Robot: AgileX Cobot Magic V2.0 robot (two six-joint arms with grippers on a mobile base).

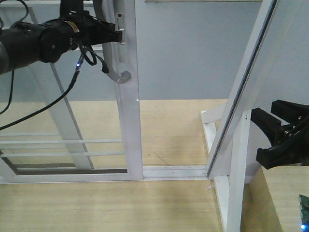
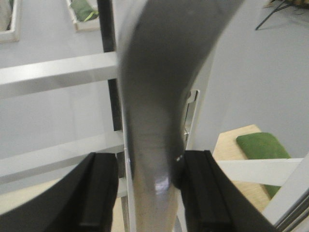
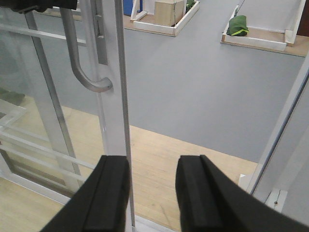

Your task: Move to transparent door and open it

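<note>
Left wrist view shows the left gripper (image 2: 147,193) clamped around the curved pull handle (image 2: 154,121) of the transparent door (image 1: 128,121), which stands partly slid aside. Pull steadily along the floor track (image 1: 174,170), keeping the wrist level. Right gripper (image 3: 152,193) hangs parted, holding nothing.

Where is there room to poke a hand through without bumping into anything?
The open gap between the door's edge and the slanted white frame looks free. It is crowded at the handle, where the left gripper grips. The right gripper sits beside the slanted frame.
</note>
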